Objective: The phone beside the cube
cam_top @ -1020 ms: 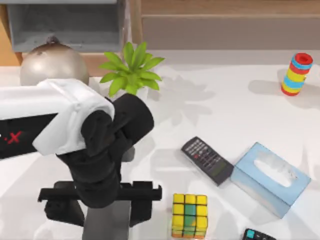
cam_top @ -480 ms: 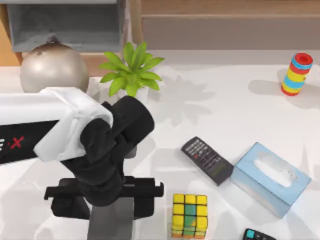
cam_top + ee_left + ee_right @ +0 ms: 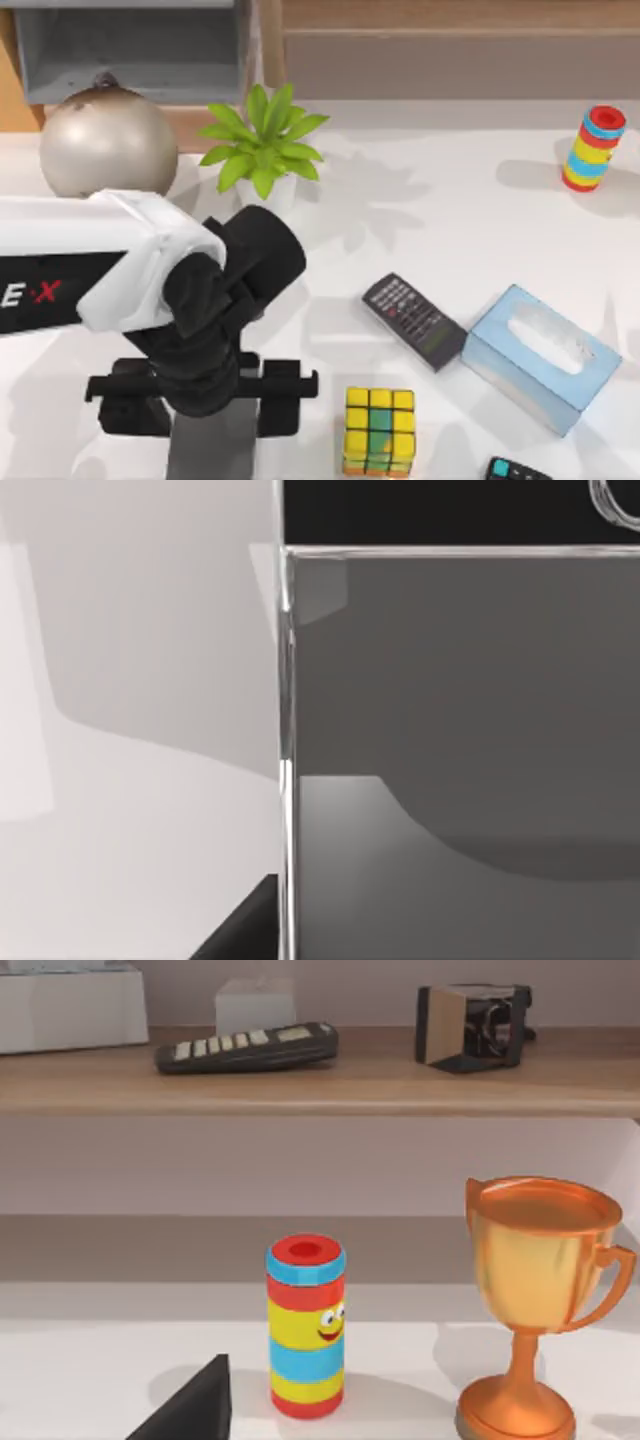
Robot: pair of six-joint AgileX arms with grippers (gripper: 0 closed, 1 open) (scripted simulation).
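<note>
The left tool (image 3: 205, 415), at the lower left of the top view, is clamped on a grey phone (image 3: 212, 450) standing upright. The yellow cube (image 3: 379, 430) sits just right of it on the white surface (image 3: 470, 210).

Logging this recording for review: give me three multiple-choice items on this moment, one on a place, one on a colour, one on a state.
1. The puzzle cube sits where?
A. the table's near edge, right of the left gripper
B. beside the striped toy
C. on the tissue box

2. The tissue box is:
A. red
B. light blue
C. green

3. The grey phone is:
A. on the cube
B. under the plant
C. under the left gripper

Answers: 1 A, the top view shows it there. 2 B, its sides are pale blue. 3 C, the slab emerges below the gripper's crossbar.
</note>
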